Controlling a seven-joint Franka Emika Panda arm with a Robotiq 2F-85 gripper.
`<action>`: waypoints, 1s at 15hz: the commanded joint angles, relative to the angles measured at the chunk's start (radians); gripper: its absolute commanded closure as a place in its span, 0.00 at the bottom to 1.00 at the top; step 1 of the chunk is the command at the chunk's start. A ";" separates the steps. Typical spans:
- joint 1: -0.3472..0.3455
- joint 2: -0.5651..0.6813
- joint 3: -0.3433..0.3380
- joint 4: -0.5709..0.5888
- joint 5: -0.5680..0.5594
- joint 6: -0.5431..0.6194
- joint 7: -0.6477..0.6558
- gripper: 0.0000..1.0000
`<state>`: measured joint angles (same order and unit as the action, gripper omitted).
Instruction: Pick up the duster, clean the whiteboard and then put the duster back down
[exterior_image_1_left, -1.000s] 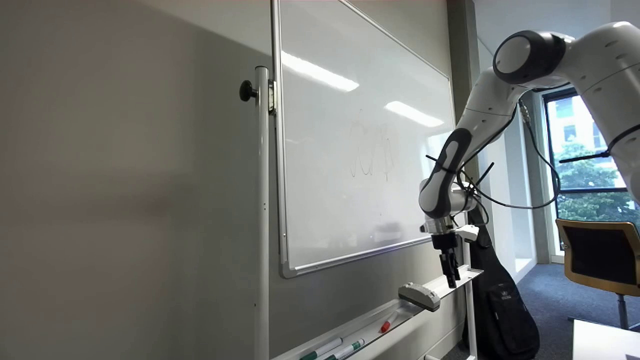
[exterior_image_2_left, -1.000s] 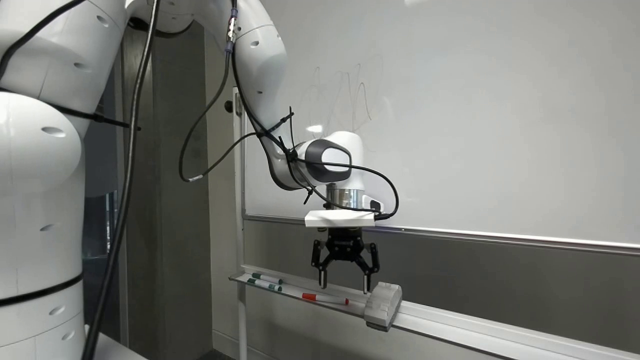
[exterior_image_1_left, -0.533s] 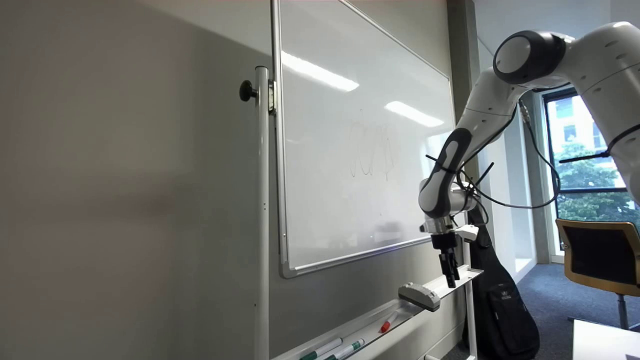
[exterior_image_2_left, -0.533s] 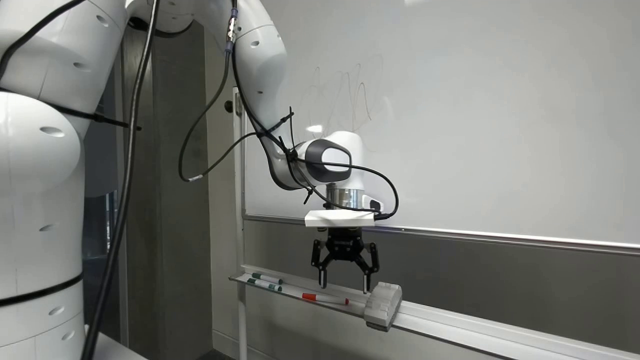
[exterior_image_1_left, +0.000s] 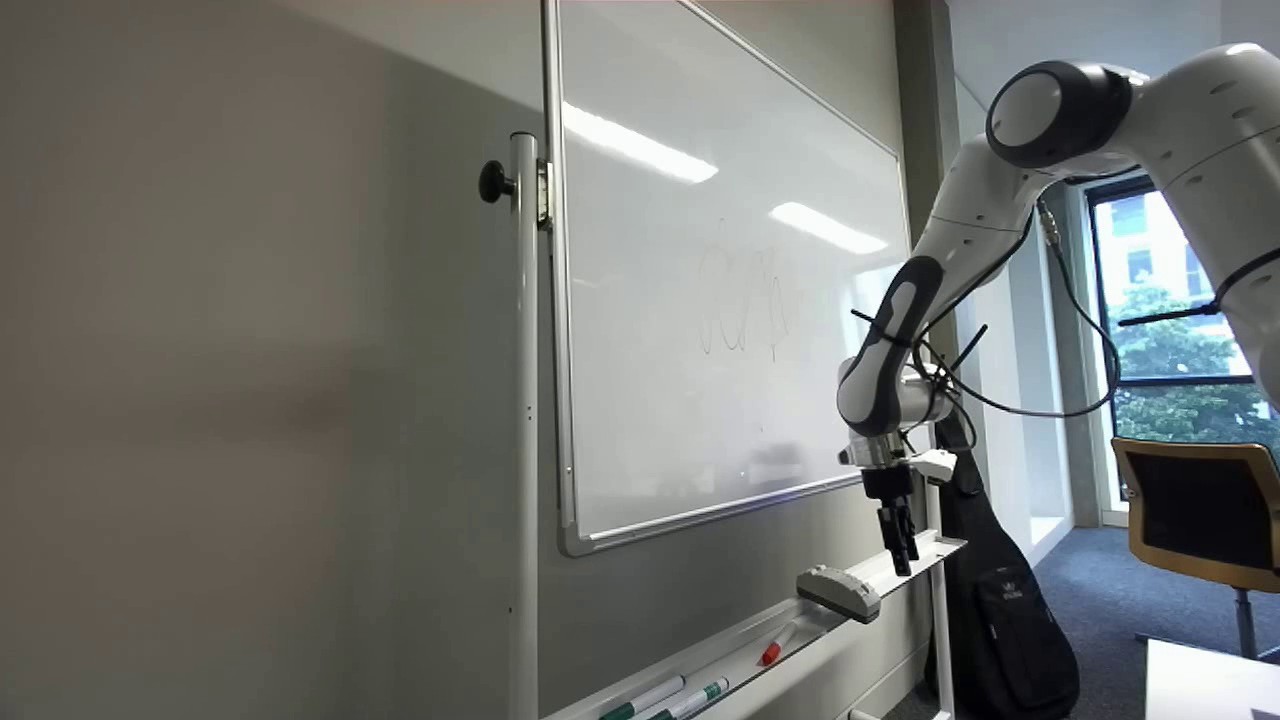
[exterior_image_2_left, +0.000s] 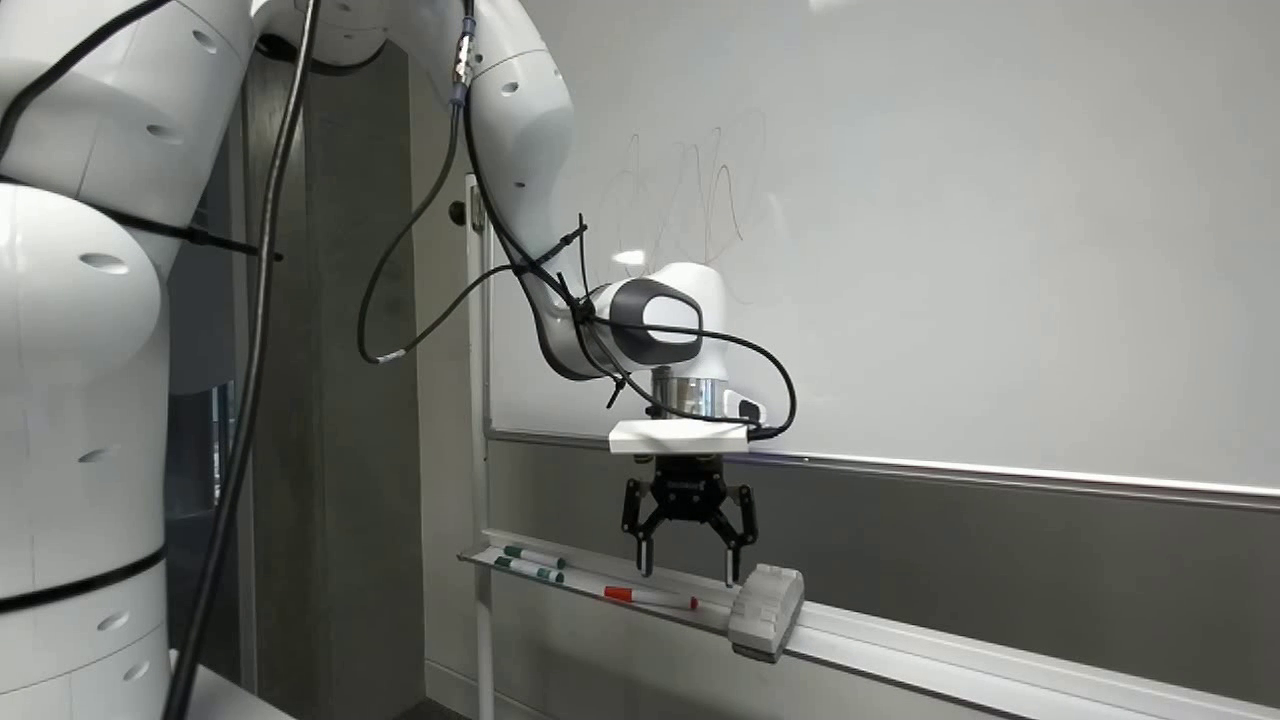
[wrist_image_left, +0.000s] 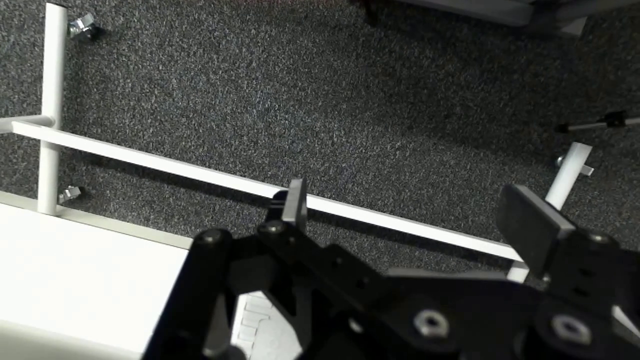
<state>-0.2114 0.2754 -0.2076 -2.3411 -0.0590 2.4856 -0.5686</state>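
Observation:
The duster (exterior_image_1_left: 838, 592), a pale grey block with a darker underside, lies across the narrow tray and sticks out over its front edge. It also shows in an exterior view (exterior_image_2_left: 768, 612), and partly behind the gripper linkage in the wrist view (wrist_image_left: 270, 330). The whiteboard (exterior_image_1_left: 660, 400) has faint thin scribbles on it; it also shows in an exterior view (exterior_image_2_left: 950, 300). My gripper (exterior_image_2_left: 689, 578) points down, open and empty, above the tray. One fingertip is close beside the duster in that view. The open fingers show in the wrist view (wrist_image_left: 405, 210) with nothing between them.
The tray (exterior_image_2_left: 900, 655) holds a red-capped marker (exterior_image_2_left: 650, 598) and green-capped markers (exterior_image_2_left: 530, 570). A stand post (exterior_image_1_left: 524, 420) carries the board. A black bag (exterior_image_1_left: 1005, 610) leans behind the tray's far end. A white stand crossbar (wrist_image_left: 200, 172) runs over the carpet below.

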 joint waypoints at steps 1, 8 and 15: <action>-0.026 -0.002 0.026 0.001 -0.013 -0.003 0.010 0.00; -0.035 0.037 0.045 0.011 0.013 0.142 -0.004 0.00; -0.156 0.196 0.152 0.087 0.133 0.395 0.034 0.00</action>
<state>-0.2801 0.3969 -0.1221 -2.3144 0.0177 2.8387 -0.5536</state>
